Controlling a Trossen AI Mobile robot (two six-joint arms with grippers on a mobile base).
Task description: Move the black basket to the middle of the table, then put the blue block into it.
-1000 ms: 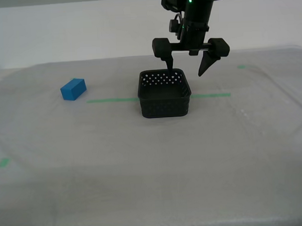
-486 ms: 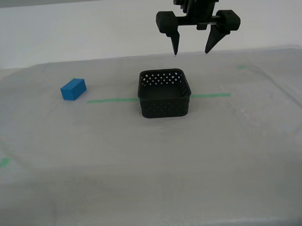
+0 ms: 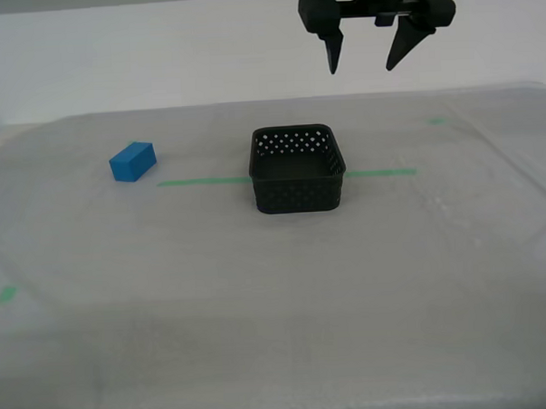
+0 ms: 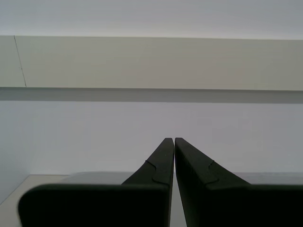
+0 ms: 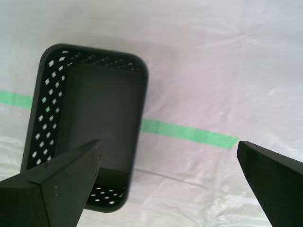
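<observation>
The black basket (image 3: pixel 298 192) stands empty at the middle of the table (image 3: pixel 278 313), on the green tape line (image 3: pixel 199 181). The blue block (image 3: pixel 132 162) lies on the table towards the exterior view's left, well apart from the basket. My first gripper (image 3: pixel 362 67) hangs open and empty high above the basket's far side. In the first wrist view the basket (image 5: pixel 45 104) lies below my first gripper (image 5: pixel 168 144), with the jaws wide apart. My second gripper (image 4: pixel 174 139) is shut and empty, facing a pale wall. It does not show in the exterior view.
Small green tape marks lie at the back right (image 3: pixel 437 120) and front left (image 3: pixel 6 293) of the table. The tape line (image 5: pixel 189 133) runs past the basket in the first wrist view. A pale wall stands behind the table.
My first gripper has risen from the basket's far rim, where one finger reached inside, to high above it, drifting towards the exterior view's right. The basket and block have not moved.
</observation>
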